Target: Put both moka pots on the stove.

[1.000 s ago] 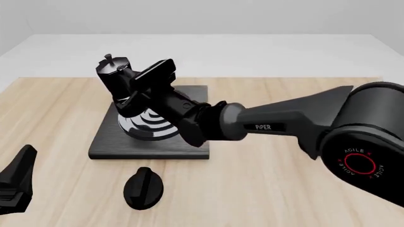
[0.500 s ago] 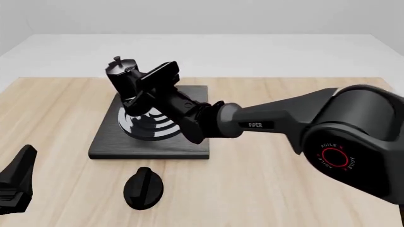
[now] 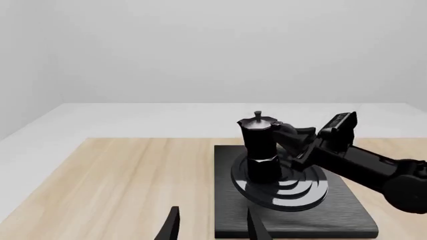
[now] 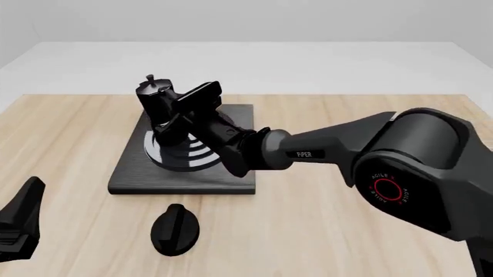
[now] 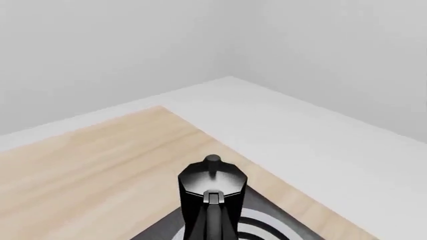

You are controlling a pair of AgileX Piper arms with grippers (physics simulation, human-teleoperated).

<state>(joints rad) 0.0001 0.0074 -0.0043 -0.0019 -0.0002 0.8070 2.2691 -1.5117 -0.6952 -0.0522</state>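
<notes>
Since a second ago the glossy black faceted moka pot [image 4: 157, 107] has come upright over the flat dark grey stove slab [image 4: 131, 176], on its silver burner rings [image 4: 179, 154]. Its handle sits in the right gripper [image 4: 175, 115], apparently clamped. Left gripper [image 3: 211, 229], near the stove's front, hangs apart, empty.

A light wooden table [image 4: 347, 231] is carrying the dark grey stove [image 4: 138, 173] toward its far left, and a flat oval black knob [image 4: 175, 229] is lying just in front of the stove.
</notes>
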